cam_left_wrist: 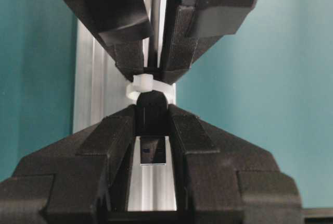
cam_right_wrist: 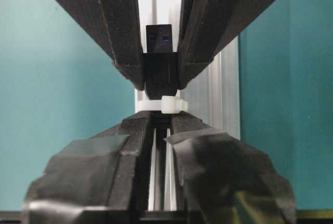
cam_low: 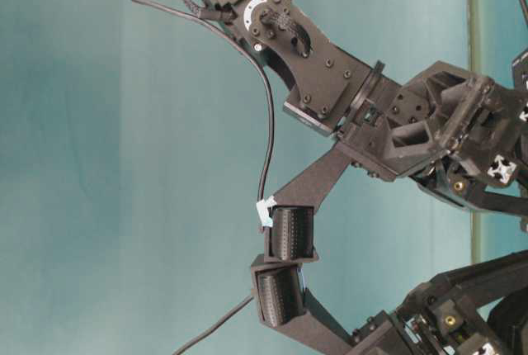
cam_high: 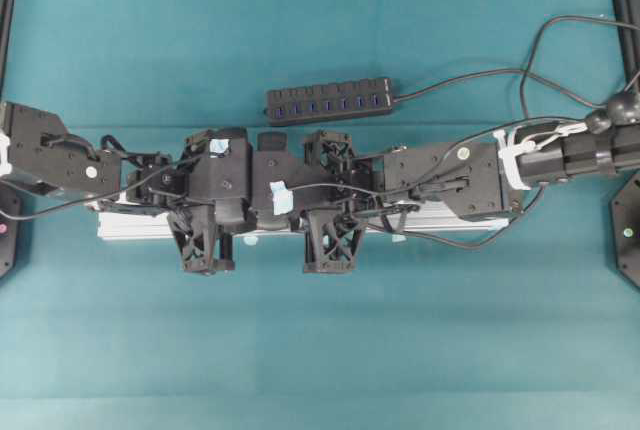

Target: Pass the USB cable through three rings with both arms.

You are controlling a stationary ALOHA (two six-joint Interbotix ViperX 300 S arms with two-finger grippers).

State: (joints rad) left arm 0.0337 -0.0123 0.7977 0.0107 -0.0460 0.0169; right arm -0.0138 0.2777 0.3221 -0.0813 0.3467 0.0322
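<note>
A small white ring stands on the silver rail, and the two grippers meet tip to tip at it. The USB cable's black plug sticks out on my left gripper's side of the ring, metal tip towards the left wrist camera. My left gripper is shut on the plug's black body. On the far side of the ring, my right gripper is shut on the thin black cord. In the overhead view both grippers hide the ring and plug over the rail.
A black multi-port hub with blue sockets lies behind the arms, its cord running off to the right. Loose black cords loop at the back right. Teal cloth covers the table in front of the rail.
</note>
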